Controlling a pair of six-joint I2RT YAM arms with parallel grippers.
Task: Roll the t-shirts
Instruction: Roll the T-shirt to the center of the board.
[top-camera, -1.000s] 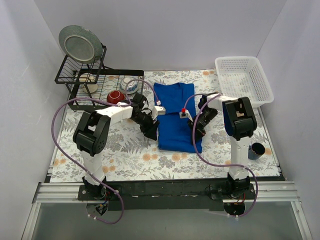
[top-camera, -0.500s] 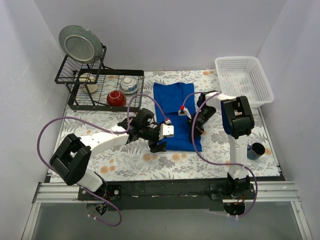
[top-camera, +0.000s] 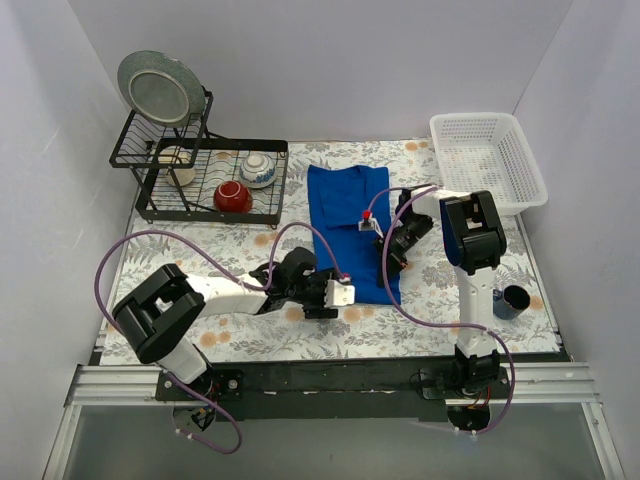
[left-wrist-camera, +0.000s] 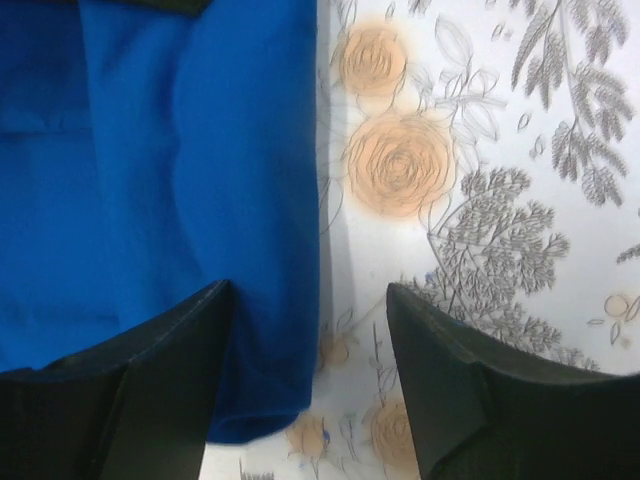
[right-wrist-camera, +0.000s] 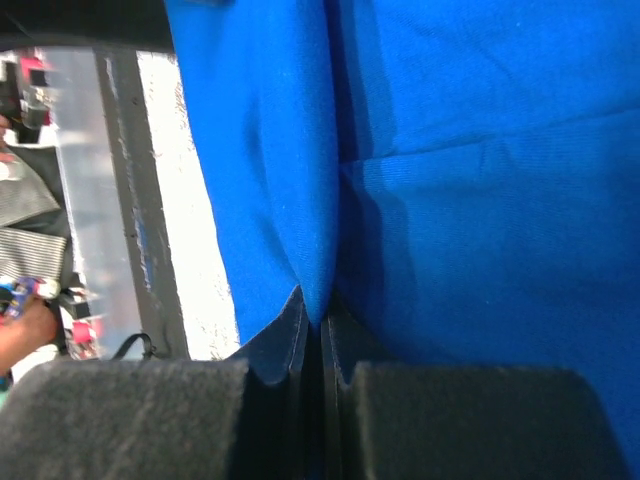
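The royal-blue t-shirt (top-camera: 350, 215) lies folded into a long strip on the floral mat, with plain blue showing and its graphic hidden. My left gripper (top-camera: 325, 300) is open at the strip's near left corner. In the left wrist view the shirt (left-wrist-camera: 200, 190) fills the left side, and its edge and corner sit between the open fingers of the left gripper (left-wrist-camera: 310, 380). My right gripper (top-camera: 386, 254) is at the strip's right edge. In the right wrist view it (right-wrist-camera: 322, 322) is shut on a pinched fold of the shirt (right-wrist-camera: 470, 170).
A black dish rack (top-camera: 205, 180) with a plate (top-camera: 155, 88) and bowls (top-camera: 232, 195) stands at the back left. A white basket (top-camera: 488, 160) is at the back right. A dark cup (top-camera: 514, 301) stands by the right arm. The floral mat (top-camera: 250, 330) covers the table.
My left arm has swung from the shirt's left edge down to its near left corner. My right gripper has stayed on the right edge, which has drawn slightly inward.
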